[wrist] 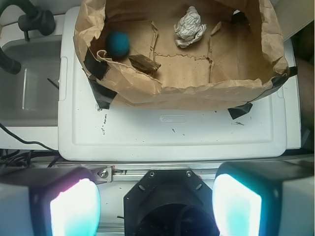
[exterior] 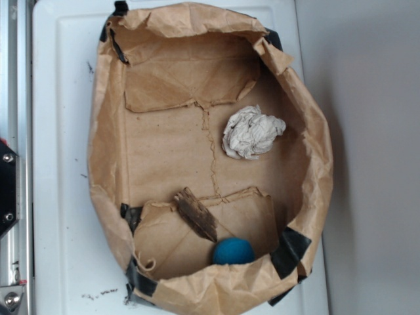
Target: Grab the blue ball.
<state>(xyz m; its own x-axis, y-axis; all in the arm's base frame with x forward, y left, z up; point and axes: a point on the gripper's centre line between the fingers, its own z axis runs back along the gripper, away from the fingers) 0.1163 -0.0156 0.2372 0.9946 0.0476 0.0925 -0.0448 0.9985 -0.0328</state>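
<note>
Inside bag, near corner: blue ball (exterior: 233, 251) (wrist: 118, 43), lay on the paper floor close against the crumpled wall, beside a black-taped corner
Container: brown paper bag (exterior: 315, 144) (wrist: 273, 39), sides rolled down into a shallow open tub, black tape (exterior: 289, 252) (wrist: 101, 91) at the corners
Underneath: white plastic lid (exterior: 59, 164) (wrist: 172, 132), bore the bag, marked with a few dark specks
Nearest neighbour: wood scrap (exterior: 195, 214) (wrist: 144, 63), dark, flat, lay just beside the ball, tilted over a torn flap
Farther off: crumpled white paper wad (exterior: 252, 132) (wrist: 189, 24), well apart from the ball, toward the opposite side of the bag
In the way: bag wall rose between the claw and the ball in the wrist view; wood scrap hugged one side of the ball
Claw: gripper (wrist: 156, 204), fingers (wrist: 74, 209) spread wide, glowing teal at the pads, held nothing, touched nothing, hung outside the bag over the lid's edge
Exterior view: claw not visible
</note>
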